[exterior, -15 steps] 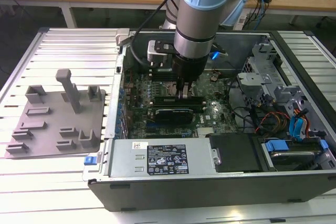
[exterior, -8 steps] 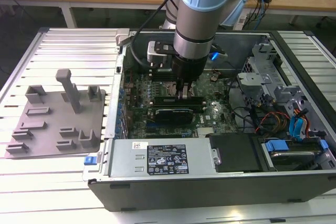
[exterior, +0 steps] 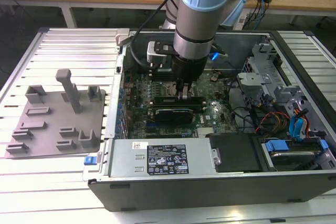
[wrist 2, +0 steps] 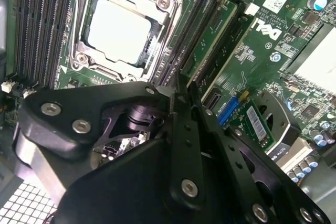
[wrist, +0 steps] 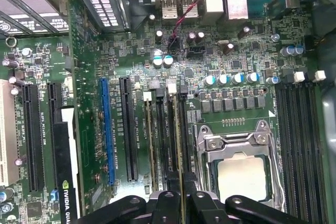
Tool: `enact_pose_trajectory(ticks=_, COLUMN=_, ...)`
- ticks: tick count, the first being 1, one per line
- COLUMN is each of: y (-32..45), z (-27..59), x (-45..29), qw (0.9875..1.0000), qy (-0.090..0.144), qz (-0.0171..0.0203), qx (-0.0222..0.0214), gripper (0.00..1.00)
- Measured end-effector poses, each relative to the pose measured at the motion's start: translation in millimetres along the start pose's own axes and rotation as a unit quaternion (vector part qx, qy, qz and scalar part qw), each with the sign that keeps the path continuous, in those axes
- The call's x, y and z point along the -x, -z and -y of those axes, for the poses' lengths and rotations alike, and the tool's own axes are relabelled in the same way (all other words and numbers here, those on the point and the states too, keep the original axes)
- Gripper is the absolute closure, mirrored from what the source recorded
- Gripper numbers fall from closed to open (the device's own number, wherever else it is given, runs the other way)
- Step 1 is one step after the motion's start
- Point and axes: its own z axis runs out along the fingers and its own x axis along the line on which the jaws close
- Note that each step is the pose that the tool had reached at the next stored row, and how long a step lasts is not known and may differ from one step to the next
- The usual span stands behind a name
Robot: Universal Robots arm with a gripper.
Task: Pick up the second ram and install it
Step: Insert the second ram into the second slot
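We see the arm reaching down into the open computer case (exterior: 294, 182), with the pincer (exterior: 185, 94) low over the big green motherboard (exterior: 137, 106), right next to the CPU socket (wrist 2: 123, 27). In both wrist views the two black fingers (wrist: 167, 205) sit very close together, with just a thin slit between them, and we think they are squeezing the second ram (wrist: 177, 129), a thin green stick seen on its edge that runs up from the fingertips along one of the long slots. In the second wrist view the same stick (wrist 2: 181, 85) runs out from between the fingers toward the slots beside the socket. Another stick (wrist 2: 218, 32) is already sitting in a slot near it. The grey holder tray (exterior: 52, 116) lies on the counter (exterior: 58, 187) on the exterior view's left, and we see no stick left in it. So we judge the pick-up part is done and the stick is at its slot. We cannot tell if it is pushed all the way in, or if the little white clips (wrist 2: 252, 9) at the slot ends have snapped shut. The pincer has not let go.
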Motion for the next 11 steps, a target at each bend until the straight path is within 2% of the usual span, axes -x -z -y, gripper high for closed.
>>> enact_pose_trajectory(ticks=5, y=-3.2, z=-0.1, x=1.3, qw=1.0000, qy=0.000, qz=0.0019, qx=0.0002, gripper=0.89)
enact_pose_trajectory(ticks=11, y=-3.3, z=1.0, x=1.3, qw=1.0000, qy=0.000, qz=0.0021, qx=0.0002, gripper=0.89)
